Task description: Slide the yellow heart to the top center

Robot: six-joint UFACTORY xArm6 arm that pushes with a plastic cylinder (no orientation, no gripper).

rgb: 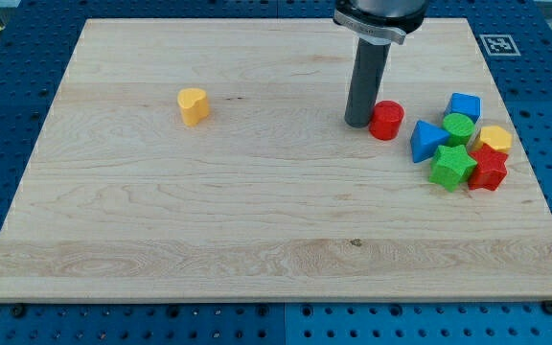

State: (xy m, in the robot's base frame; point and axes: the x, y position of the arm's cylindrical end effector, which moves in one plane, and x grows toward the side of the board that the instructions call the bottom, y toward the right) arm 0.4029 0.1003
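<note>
The yellow heart (193,105) lies on the wooden board (209,230) in the view's upper left part, alone. My tip (358,122) rests on the board far to the right of the heart, right against the left side of a red cylinder (386,120). The rod rises from the tip toward the view's top edge.
A cluster of blocks sits at the view's right: a blue triangular block (427,141), a blue block (465,105), a green block (458,126), a green star (451,167), a yellow block (494,140) and a red star (489,170). A marker tag (498,44) lies at the top right corner.
</note>
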